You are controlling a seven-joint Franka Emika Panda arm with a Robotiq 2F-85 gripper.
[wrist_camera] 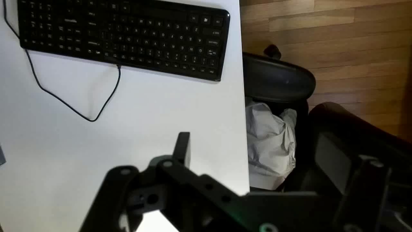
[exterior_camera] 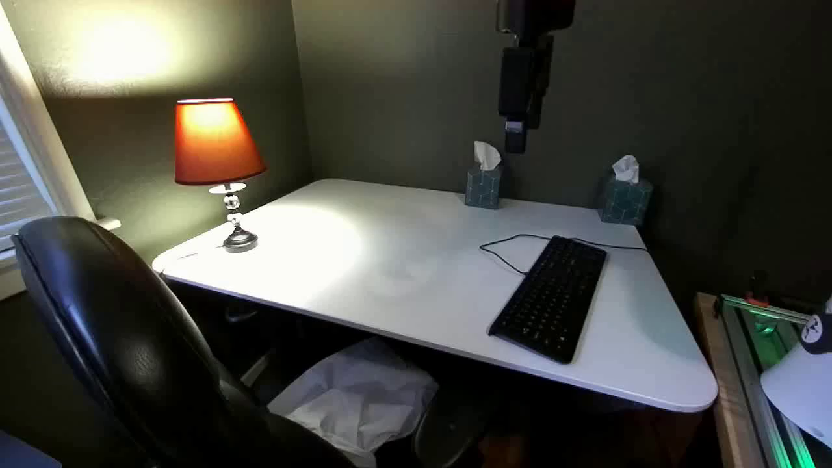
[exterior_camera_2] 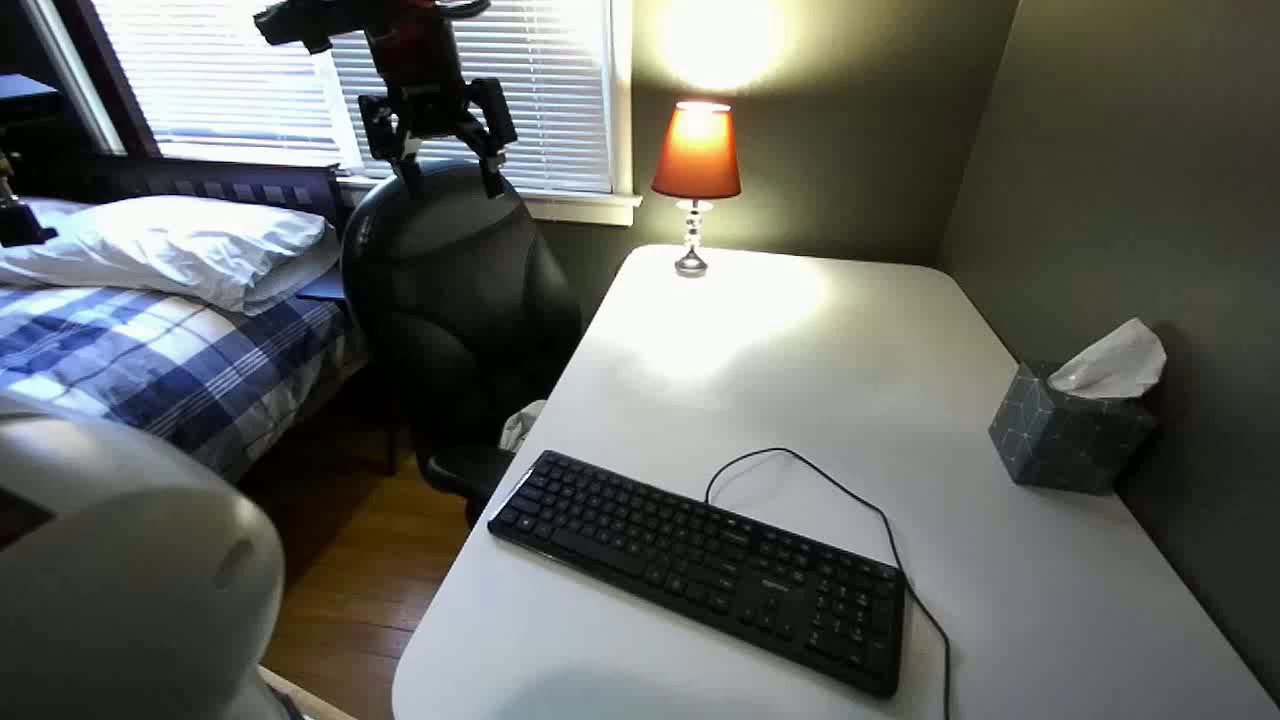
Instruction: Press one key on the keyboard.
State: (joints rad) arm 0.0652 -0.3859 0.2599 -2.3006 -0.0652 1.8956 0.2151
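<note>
**Black keyboard (exterior_camera_2: 700,570) awaiting one press**

It is lying on the white counter (exterior_camera_2: 850,360), and the fingers (wrist_camera: 182,145) are hanging spread, well apart from its keys (wrist_camera: 167,38). A clean press is probably requiring joining the fingers, centring over one key, then lowering gently.

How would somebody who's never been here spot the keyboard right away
Find the white desk with the lit orange table lamp. At the desk's end away from that lamp lies the computer keyboard. Unlike the patterned tissue boxes, it's long, flat and black, with a thin cable.
</note>
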